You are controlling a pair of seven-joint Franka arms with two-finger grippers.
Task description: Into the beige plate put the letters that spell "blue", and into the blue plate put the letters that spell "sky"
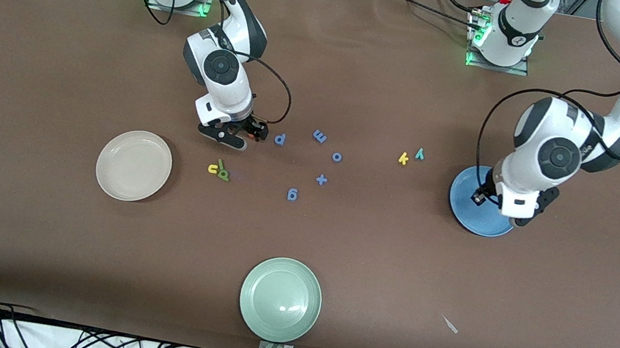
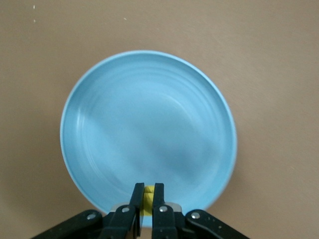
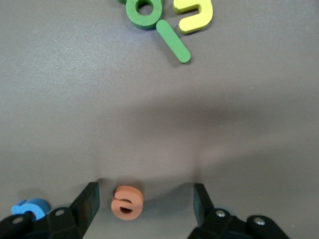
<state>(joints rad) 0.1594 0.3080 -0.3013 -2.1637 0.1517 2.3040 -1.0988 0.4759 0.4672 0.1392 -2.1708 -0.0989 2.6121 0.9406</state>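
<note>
1. Beige plate (image 1: 133, 165), left-centre of my front view, nothing in it.
2. Right gripper (image 1: 241, 132), upper-left of centre in the front view, low at the table. Its wrist view shows the fingers (image 3: 89, 204) spread wide with the orange e (image 3: 127, 201) lying on the table between them; neither finger touches it, so nothing is gripped.
3. Yellow u (image 1: 213, 168) and green b (image 1: 222, 172) sit close together, just right of the beige plate in the front view. The right wrist view, top edge, shows the thin green l (image 3: 173, 41) lying with them.
4. Blue letters scattered in the middle of the front view: p (image 1: 280, 139), m (image 1: 319, 136), o (image 1: 337, 156), plus sign (image 1: 321, 179), g (image 1: 292, 195).
5. Green plate (image 1: 280, 299), bottom centre.
6. Yellow k (image 1: 404, 159) and teal y (image 1: 420, 153) side by side on the table, right of centre.
7. Blue plate (image 1: 478, 217), right side of the front view; I see nothing lying in it.
8. Left gripper (image 2: 147, 199) hangs over the blue plate's rim, fingers pinched tight on a small yellow piece (image 2: 148, 195); which letter, I can't tell.
</note>
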